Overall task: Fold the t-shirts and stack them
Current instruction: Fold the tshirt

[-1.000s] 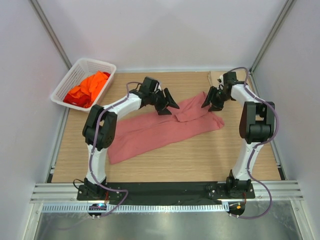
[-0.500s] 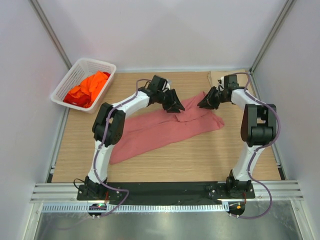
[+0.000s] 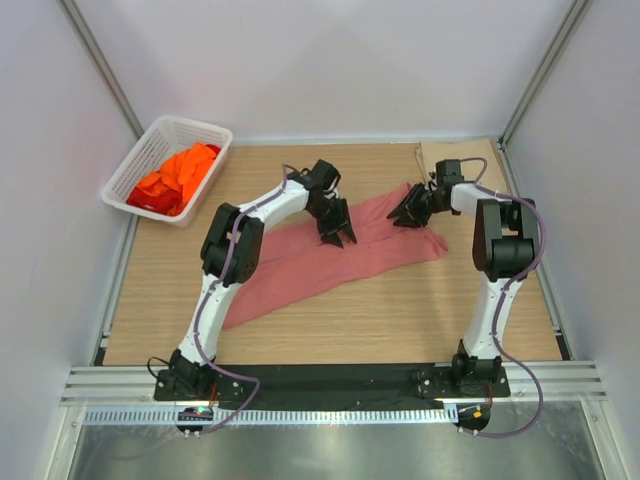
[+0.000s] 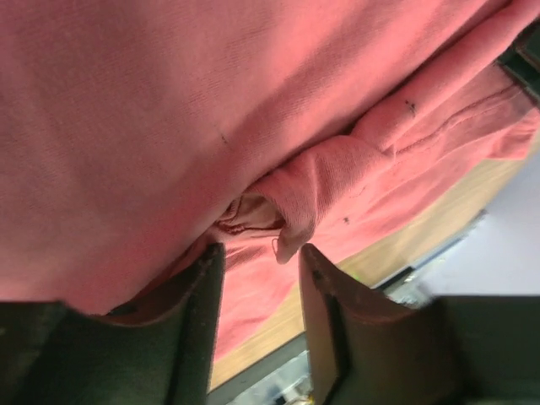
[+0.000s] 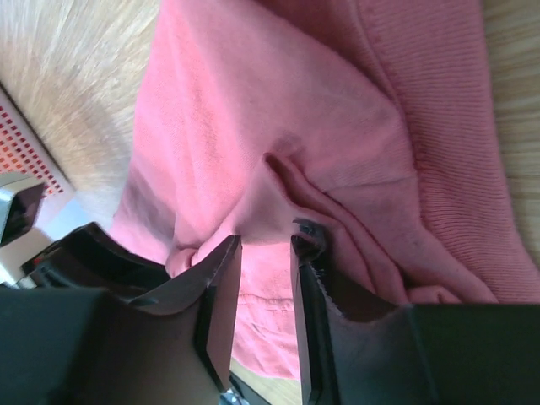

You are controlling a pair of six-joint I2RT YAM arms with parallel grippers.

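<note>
**What you can't make out**

At your left tool point(image 4: 261, 250) the pink shirt point(image 4: 169, 110) runs off the top and left edges of the wrist view. A bunched fold just ahead of the fingers point(image 4: 198, 321) hides whether they pinch any cloth. Your right tool point(image 5: 266, 240) is the same: its narrow gap shows only shirt, and the grip is unclear. Far to the left of the left tool, the heaped orange and red shirts point(image 3: 178, 175) in the basket point(image 3: 195, 127) are too small to count.

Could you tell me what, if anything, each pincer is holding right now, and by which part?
Neither holds the pink t-shirt: the left pincer is open at a bunched fold near its middle, the right pincer at a fold near its right end.
</note>
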